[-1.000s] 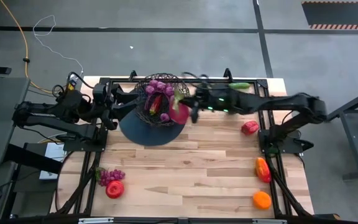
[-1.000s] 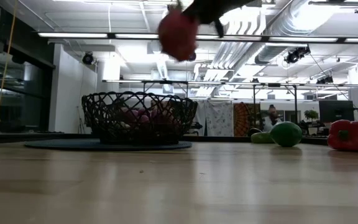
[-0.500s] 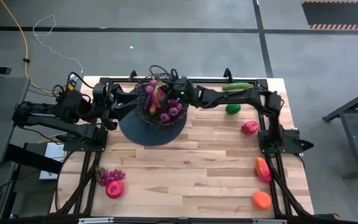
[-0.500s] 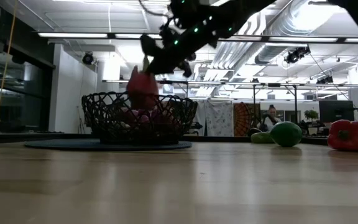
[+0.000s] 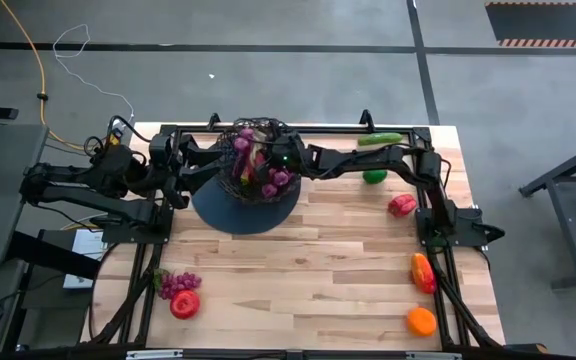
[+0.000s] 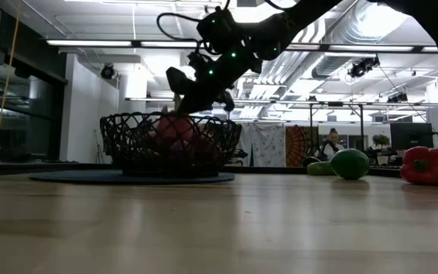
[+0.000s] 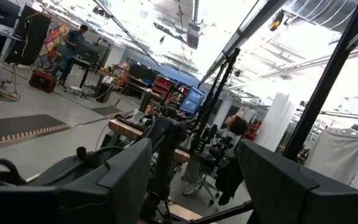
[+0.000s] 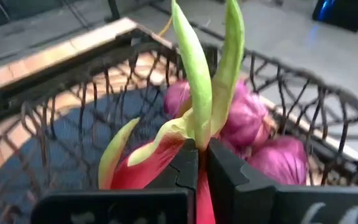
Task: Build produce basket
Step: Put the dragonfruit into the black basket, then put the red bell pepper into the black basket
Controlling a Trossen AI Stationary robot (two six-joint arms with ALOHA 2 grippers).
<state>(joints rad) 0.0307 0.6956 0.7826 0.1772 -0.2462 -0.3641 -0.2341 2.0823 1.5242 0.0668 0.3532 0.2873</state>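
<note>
The black wire basket (image 5: 256,160) (image 6: 169,144) stands on a flat dark disc (image 5: 238,212) at the table's far side. It holds purple onions (image 8: 250,121). My right gripper (image 5: 266,160) (image 6: 198,97) (image 8: 202,158) reaches over the basket from the right, shut on the pink dragon fruit (image 6: 175,129). The fruit is down inside the basket, beside the onions. My left gripper (image 5: 203,165) (image 7: 194,180) waits open just left of the basket, touching nothing. My right gripper pinches the dragon fruit between its two fingers (image 8: 229,180) at the base of the green-tipped scales (image 8: 194,140) on its top end. The fingers slant down from above and from the table's right. The fruit hangs below them, inside the basket's rim (image 6: 128,118).
Right half of the table: cucumber (image 5: 383,139) at the far edge, green round fruit (image 5: 374,176), red fruit (image 5: 402,205), red-orange pepper (image 5: 423,272), orange (image 5: 421,320). Near left corner: grapes (image 5: 178,283) and a red fruit (image 5: 185,304). The table's middle is bare wood.
My right gripper has carried the dragon fruit toward the table's left, from above the basket's right rim to over its middle. It has then come down, tipping downward, so the fruit has gone from high above the basket to inside it. The fingers have stayed shut.
</note>
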